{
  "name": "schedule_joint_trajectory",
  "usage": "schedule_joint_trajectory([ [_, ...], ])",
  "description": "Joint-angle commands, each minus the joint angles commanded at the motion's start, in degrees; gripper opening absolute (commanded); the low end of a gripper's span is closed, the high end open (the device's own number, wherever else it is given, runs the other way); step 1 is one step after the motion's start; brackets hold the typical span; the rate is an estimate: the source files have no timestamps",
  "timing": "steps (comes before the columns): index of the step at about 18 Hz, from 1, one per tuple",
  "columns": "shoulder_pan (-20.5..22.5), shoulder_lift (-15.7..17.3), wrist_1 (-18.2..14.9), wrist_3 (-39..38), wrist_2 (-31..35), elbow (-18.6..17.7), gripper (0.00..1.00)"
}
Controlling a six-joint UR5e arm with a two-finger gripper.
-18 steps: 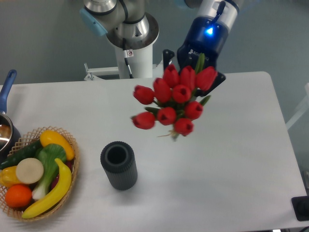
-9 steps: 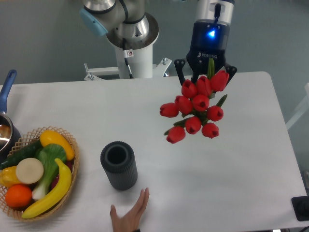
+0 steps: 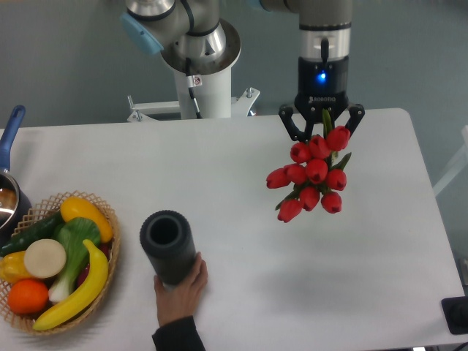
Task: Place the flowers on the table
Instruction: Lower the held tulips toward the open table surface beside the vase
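The flowers (image 3: pixel 313 174), a bunch of red tulip heads on green stems, hang in the air over the right half of the white table (image 3: pixel 241 270). My gripper (image 3: pixel 322 126) points down above them and is shut on the stems at the top of the bunch. The heads hang below the fingers, and the lowest ones seem to be above the tabletop. The stems are mostly hidden behind the heads and between the fingers.
A person's hand (image 3: pixel 181 292) grips the dark grey ribbed vase (image 3: pixel 166 245) at the front left. A wicker basket (image 3: pixel 55 259) of toy fruit and vegetables stands at the left edge. A pot with a blue handle (image 3: pixel 9 139) is at the far left.
My gripper has carried the flowers to the right and lower, turning as it went. A hand came in from the front and took hold of the vase, shifting it slightly left.
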Motion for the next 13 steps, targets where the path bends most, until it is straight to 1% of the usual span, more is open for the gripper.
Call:
schedule_joint_trajectory([
  [6,-1.67,-4.48,0.09,0.63,8.79,-0.35,0.38],
  [8,-3.43,-6.24,0.26,0.45,10.21,-0.18,0.38],
  [10,-3.87,-7.12,0.44,0.45,12.23,-0.09,0.38],
  [13,-5.01,-9.40,0.61,0.36,12.85,0.08,0.38],
])
